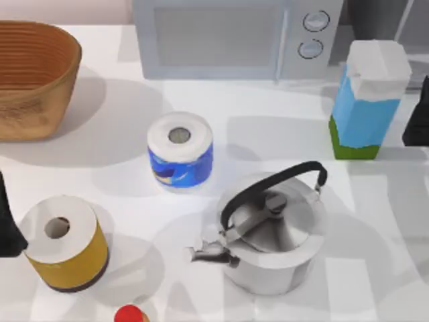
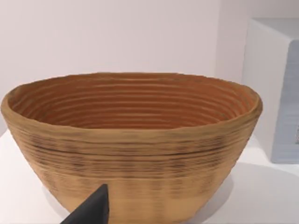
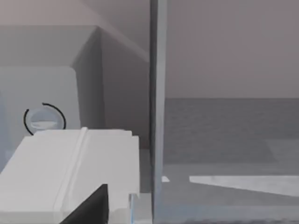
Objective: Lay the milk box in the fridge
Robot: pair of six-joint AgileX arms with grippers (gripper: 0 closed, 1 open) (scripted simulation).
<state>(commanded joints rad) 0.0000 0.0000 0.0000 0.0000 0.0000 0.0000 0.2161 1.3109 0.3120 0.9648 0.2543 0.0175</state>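
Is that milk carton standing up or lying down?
Standing up. The milk carton rests on its green base on the table, white folded top uppermost, beside the microwave.

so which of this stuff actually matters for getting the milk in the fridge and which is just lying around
Part of the job:
- milk box, standing at the table's right
- fridge, back right corner
- right gripper, beside the milk box

Just lying about:
- microwave
- basket
- blue-wrapped paper roll
- yellow paper roll
- kettle
- red item at the front edge
- left gripper, parked at the left
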